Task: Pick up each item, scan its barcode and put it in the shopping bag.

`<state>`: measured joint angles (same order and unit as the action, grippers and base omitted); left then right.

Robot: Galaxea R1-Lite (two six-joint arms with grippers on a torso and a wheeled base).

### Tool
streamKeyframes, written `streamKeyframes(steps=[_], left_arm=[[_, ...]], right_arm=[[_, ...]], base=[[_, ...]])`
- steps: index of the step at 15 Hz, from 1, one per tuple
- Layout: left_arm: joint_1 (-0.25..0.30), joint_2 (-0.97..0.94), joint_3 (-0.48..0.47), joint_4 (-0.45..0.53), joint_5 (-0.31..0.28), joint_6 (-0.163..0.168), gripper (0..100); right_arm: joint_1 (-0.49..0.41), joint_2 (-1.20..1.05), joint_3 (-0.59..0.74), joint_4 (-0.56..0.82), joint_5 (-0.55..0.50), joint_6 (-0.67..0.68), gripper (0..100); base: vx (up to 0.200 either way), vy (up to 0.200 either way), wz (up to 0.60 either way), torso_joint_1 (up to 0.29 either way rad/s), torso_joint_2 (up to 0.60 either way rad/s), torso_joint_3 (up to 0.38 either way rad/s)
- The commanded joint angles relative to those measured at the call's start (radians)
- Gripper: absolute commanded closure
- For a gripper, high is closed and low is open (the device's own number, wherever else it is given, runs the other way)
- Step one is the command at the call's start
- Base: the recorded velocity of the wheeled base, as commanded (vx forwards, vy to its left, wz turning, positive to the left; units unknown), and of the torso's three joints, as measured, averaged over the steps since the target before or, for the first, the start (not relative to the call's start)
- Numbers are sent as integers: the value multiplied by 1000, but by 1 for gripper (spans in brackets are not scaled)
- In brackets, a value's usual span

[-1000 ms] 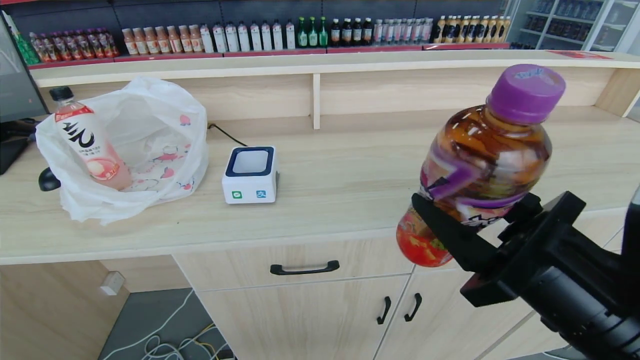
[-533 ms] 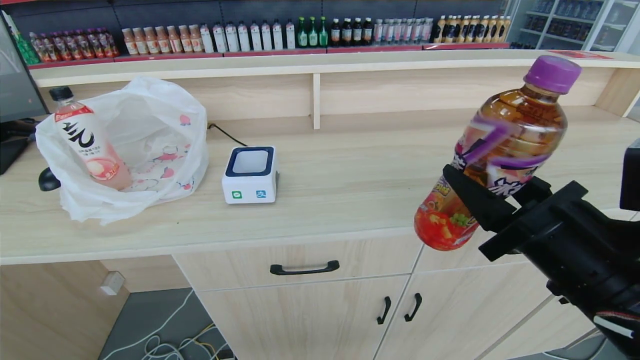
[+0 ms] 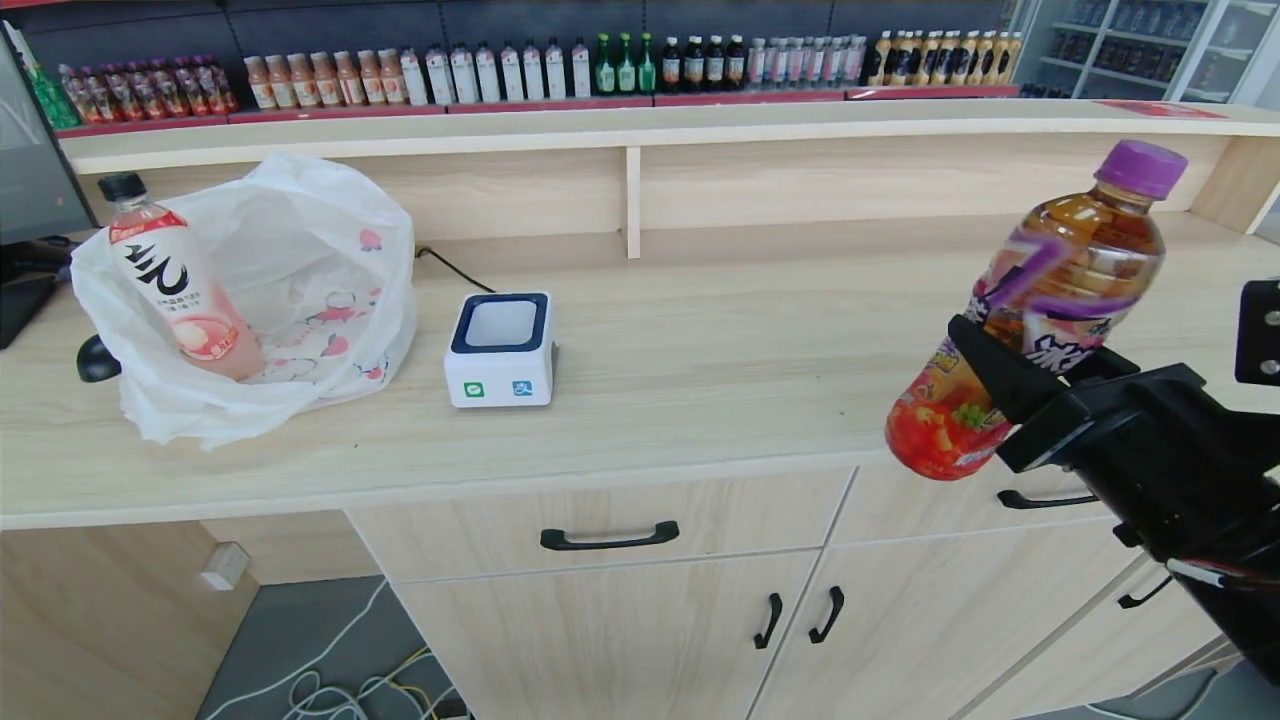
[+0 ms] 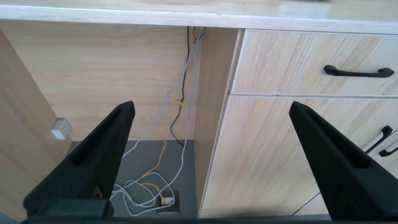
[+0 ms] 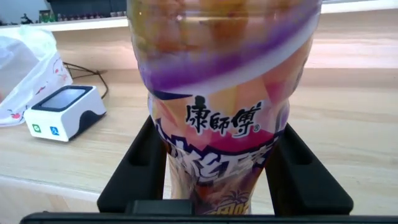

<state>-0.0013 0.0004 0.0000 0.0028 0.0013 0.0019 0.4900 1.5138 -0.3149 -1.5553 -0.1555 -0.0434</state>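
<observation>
Ribbed plastic tea bottle (image 3: 1040, 310) in right claw (image 3: 1030, 375)

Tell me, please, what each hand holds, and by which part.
The right hand holds the purple-capped clear plastic bottle of amber drink around its labelled lower body. The left hand is open and holds nothing.

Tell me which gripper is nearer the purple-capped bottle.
Right. The right gripper is shut on the bottle, holding it near the right end of the counter. The left gripper hangs open above the counter edge, facing the drawers, well away from the bottle.
</observation>
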Motion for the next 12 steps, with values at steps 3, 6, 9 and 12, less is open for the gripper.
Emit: streamKeyframes(steps=[3, 6, 9, 12], left_arm=[[0, 0, 0, 0, 0, 0, 0], [0, 0, 0, 0, 0, -2, 0], [0, 0, 0, 0, 0, -2, 0], [0, 0, 0, 0, 0, -3, 0]], right_arm=[[-8, 6, 3, -5, 4, 0, 100], [-4, -3, 2, -5, 5, 0, 100], [-4, -3, 2, -5, 5, 0, 100], [-4, -20, 2, -5, 5, 0, 100]], base=[[0, 200, 0, -6, 2, 9], [0, 200, 0, 6, 6, -1], [0, 200, 0, 4, 4, 5], [0, 200, 0, -1, 1, 4]])
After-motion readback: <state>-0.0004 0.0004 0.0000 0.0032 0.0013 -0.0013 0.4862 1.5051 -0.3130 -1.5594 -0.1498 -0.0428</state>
